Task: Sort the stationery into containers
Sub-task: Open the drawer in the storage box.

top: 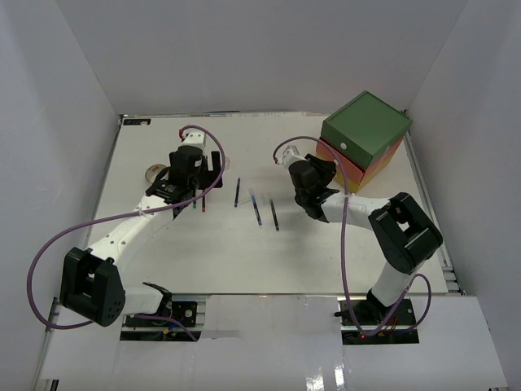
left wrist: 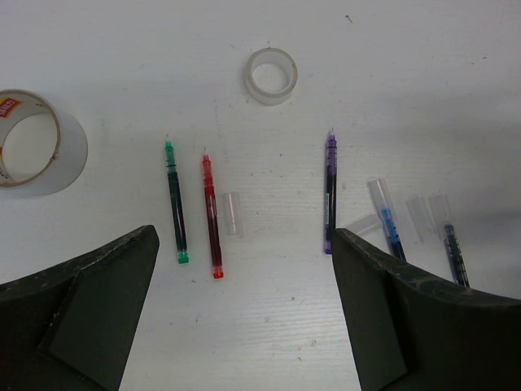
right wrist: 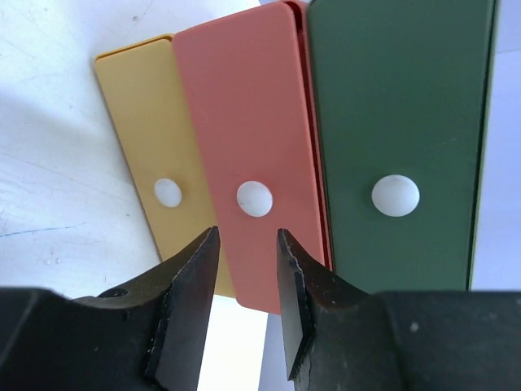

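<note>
- The right gripper (right wrist: 247, 236) faced the chest (top: 362, 138) at the table's far right. Its jaws stood partly apart and empty, the tips just short of the orange-red middle drawer (right wrist: 244, 106).
- Whether the tips touched the drawer front was unclear from the wrist view.
- Step judged: grip the middle knob (right wrist: 255, 199). Advance straight, centre the knob between the jaws, close behind its head, then pull along the drawer's axis. A skewed pull might drag the chest.
- The left gripper (left wrist: 246, 244) hung fully open and empty over the green pen (left wrist: 175, 204) and red pen (left wrist: 212, 218). The tape rolls (left wrist: 272, 76) lay beyond.
</note>
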Controlling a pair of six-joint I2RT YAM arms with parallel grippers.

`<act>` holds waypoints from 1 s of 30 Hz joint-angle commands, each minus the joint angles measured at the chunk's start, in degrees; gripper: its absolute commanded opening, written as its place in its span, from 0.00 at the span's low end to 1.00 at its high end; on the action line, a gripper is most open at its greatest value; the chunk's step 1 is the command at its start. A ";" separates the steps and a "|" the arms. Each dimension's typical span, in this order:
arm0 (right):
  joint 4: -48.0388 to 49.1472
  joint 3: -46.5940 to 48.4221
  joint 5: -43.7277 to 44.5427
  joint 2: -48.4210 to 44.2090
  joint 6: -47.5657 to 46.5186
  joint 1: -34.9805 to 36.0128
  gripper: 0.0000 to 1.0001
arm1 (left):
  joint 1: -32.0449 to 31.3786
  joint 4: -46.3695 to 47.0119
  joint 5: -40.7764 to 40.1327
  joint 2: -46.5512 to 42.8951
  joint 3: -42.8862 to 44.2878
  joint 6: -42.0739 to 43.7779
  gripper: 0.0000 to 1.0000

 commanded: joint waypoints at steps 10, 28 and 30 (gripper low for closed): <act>-2.09 2.57 -2.88 -0.78 2.77 -3.27 0.41 | 0.10 0.19 0.19 -0.96 -0.09 0.18 0.98; -2.18 4.07 -3.58 -1.04 2.69 -4.15 0.42 | 0.10 0.19 0.45 -0.78 -0.18 0.27 0.98; -2.18 3.72 -3.49 -2.01 2.86 -4.15 0.42 | 0.10 0.10 0.63 -0.70 -0.09 0.18 0.98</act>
